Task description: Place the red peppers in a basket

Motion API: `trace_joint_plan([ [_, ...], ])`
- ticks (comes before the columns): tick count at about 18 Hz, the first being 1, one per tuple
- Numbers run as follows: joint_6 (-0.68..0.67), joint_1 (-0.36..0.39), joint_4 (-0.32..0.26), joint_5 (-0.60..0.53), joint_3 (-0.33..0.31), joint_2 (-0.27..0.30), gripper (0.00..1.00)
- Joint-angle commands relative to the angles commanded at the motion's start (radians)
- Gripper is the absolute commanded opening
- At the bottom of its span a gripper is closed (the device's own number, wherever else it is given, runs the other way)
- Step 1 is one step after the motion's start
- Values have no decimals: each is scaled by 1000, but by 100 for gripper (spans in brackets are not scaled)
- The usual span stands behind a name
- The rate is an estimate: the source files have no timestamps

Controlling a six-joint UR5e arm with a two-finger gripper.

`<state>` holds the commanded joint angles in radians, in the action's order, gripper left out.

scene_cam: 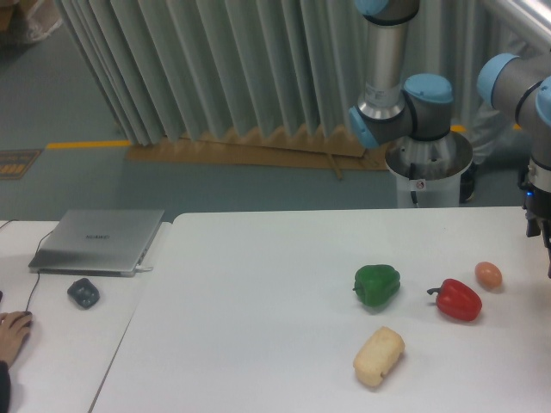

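Note:
The red pepper (456, 300) lies on the white table (258, 284) at the right, its dark stem pointing left. My gripper (546, 245) hangs at the far right edge of the view, above and to the right of the pepper and apart from it. Most of it is cut off by the frame, so its fingers do not show clearly. No basket is in view.
A green bell pepper (377, 285) sits left of the red one, and a small orange-brown egg-shaped thing (488, 274) sits just right of and behind it. A pale bread-like block (379, 355) lies nearer the front. A laptop (97, 242), a mouse (83, 292) and a person's hand (13, 331) occupy the left table.

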<state>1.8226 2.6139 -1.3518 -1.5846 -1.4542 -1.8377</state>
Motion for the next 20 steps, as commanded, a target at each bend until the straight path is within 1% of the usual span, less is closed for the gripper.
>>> trace_joint_plan([
  [1, 4, 1, 31, 0, -15, 2, 100],
  [15, 18, 3, 36, 0, -18, 3, 100],
  [18, 21, 2, 46, -5, -17, 2, 100],
  [20, 75, -5, 46, -9, -17, 2, 100],
])
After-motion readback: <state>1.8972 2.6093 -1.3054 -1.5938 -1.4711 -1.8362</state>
